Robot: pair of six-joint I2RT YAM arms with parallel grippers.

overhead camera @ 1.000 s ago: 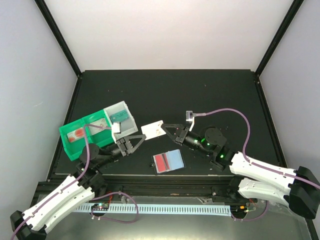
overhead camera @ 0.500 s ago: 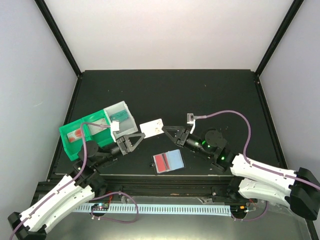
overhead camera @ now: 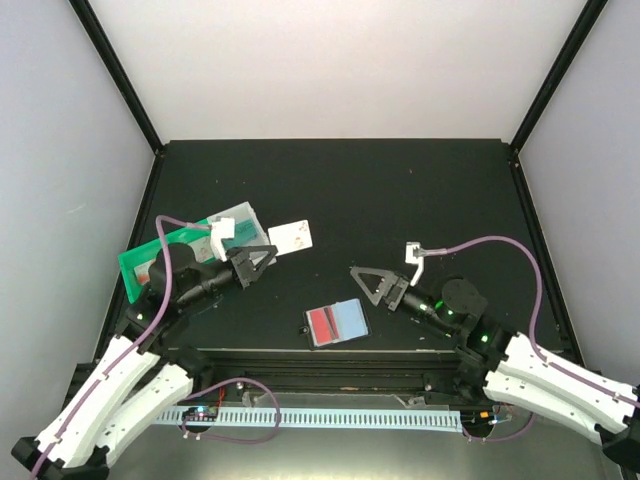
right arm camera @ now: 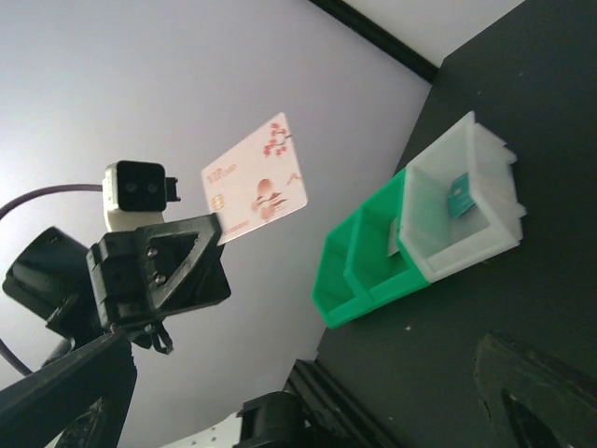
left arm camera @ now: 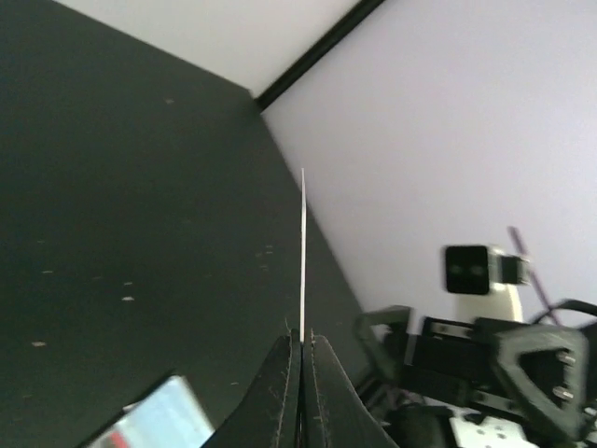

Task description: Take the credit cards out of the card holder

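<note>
A white credit card (overhead camera: 290, 237) with red markings hangs above the table, pinched at its left end by my shut left gripper (overhead camera: 262, 256). The left wrist view shows that card (left arm camera: 302, 252) edge-on, rising from between the closed fingertips (left arm camera: 291, 347). From the right wrist its printed face (right arm camera: 256, 191) shows. The card holder (overhead camera: 335, 323) lies open and flat near the front edge, showing a red and a pale blue panel. My right gripper (overhead camera: 372, 283) hovers just right of and beyond it, open and holding nothing.
A green-and-clear compartment tray (overhead camera: 135, 262) sits at the left, partly under the left arm. Its clear bin (right arm camera: 466, 201) holds a teal card (right arm camera: 459, 198). Black frame posts and pale walls bound the table (overhead camera: 420, 190).
The right gripper opened, let go of the white card and drew back to the right. The left gripper closed on the card and carried it left, toward the tray.
</note>
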